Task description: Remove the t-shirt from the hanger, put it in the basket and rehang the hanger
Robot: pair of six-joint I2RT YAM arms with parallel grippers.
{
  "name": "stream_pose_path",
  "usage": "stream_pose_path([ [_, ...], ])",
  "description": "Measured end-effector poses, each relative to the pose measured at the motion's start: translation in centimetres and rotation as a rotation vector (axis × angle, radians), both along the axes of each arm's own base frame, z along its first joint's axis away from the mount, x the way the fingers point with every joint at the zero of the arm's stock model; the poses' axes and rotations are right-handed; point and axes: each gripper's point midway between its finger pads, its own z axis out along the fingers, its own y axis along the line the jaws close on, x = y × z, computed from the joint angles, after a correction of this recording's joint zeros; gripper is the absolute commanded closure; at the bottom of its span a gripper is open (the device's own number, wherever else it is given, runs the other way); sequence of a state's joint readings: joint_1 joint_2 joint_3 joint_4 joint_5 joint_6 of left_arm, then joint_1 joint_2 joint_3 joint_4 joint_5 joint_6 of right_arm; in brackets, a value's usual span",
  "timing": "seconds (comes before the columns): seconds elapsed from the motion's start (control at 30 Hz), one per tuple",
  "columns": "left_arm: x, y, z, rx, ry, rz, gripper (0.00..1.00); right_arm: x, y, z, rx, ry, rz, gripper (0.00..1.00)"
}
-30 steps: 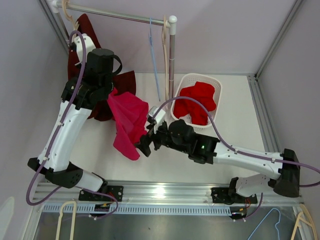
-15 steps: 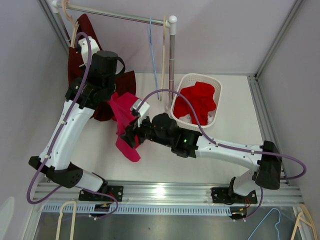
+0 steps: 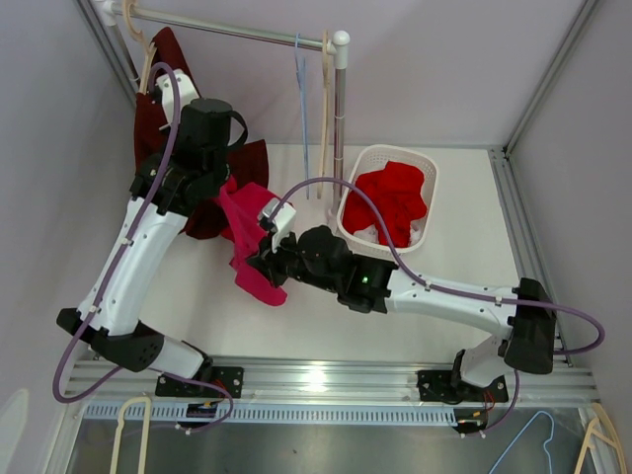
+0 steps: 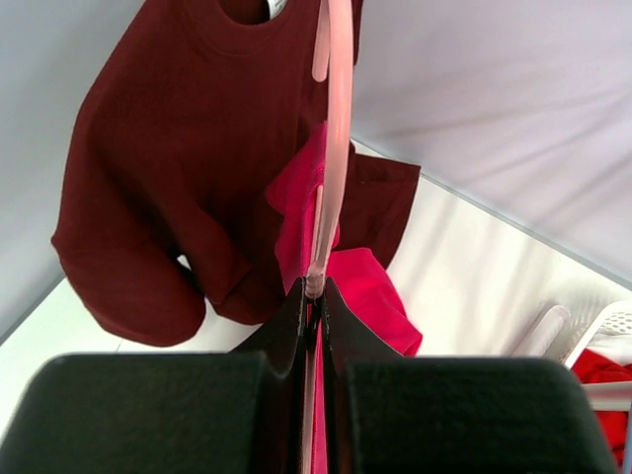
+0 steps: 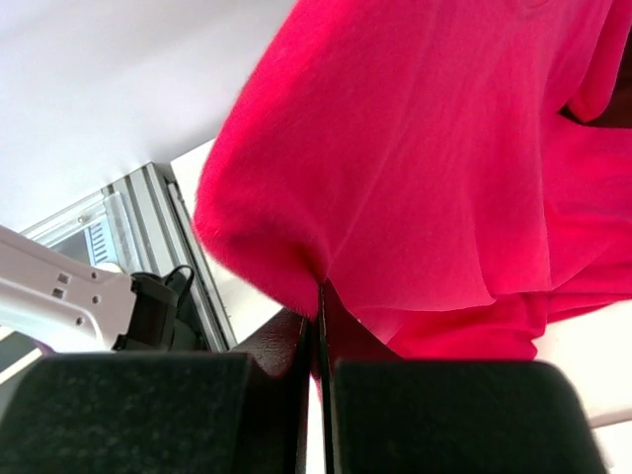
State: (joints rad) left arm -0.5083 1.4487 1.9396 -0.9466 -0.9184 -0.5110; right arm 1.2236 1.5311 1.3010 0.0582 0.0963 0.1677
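Observation:
A bright pink t-shirt (image 3: 246, 235) hangs from a pale pink hanger (image 4: 337, 148) left of the table's middle. My left gripper (image 4: 315, 289) is shut on the hanger's thin bar, the t-shirt (image 4: 370, 288) drooping below it. In the top view the left gripper (image 3: 221, 194) sits at the t-shirt's upper edge. My right gripper (image 3: 261, 266) is at the t-shirt's lower part. Its jaws (image 5: 321, 294) are shut on a bunched fold of the pink fabric (image 5: 425, 168).
A dark red shirt (image 3: 158, 94) hangs on the rail (image 3: 237, 31) behind the left arm. A blue hanger (image 3: 303, 99) and a cream hanger (image 3: 325, 109) hang by the post (image 3: 339, 118). A white basket (image 3: 431, 170) holds red clothes. Spare hangers (image 3: 128, 434) lie below the near rail.
The right arm has swung left to the t-shirt's lower part and its jaws have shut on the fabric, bunching the hem upward. The left arm holds the hanger almost where it was.

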Motion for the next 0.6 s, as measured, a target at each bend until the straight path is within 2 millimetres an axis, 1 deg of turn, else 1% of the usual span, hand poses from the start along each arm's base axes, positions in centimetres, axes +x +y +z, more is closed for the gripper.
stream_pose_path([
  [0.1,0.3,-0.2,-0.3,0.004,0.003,-0.003,0.99,-0.9,-0.6,0.4,-0.004,-0.003,0.002,1.00],
  [0.17,0.7,-0.3,-0.7,0.003,0.012,-0.008,0.99,-2.1,-1.5,0.8,-0.009,-0.009,0.003,1.00],
  [0.3,2.2,-0.4,-2.0,0.005,0.043,-0.007,0.99,-5.7,-3.4,1.7,-0.005,-0.022,0.029,1.00],
  [0.37,3.0,-0.6,-3.0,0.017,0.070,-0.009,0.99,-7.6,-4.4,1.5,-0.006,-0.017,0.044,1.00],
  [0.47,4.0,-1.1,-4.1,0.036,0.107,-0.016,0.99,-9.6,-5.5,0.2,-0.012,0.017,0.059,1.00],
  [0.6,4.8,-1.6,-4.7,0.045,0.131,-0.033,0.99,-11.1,-6.3,-3.6,-0.068,0.070,0.054,1.00],
])
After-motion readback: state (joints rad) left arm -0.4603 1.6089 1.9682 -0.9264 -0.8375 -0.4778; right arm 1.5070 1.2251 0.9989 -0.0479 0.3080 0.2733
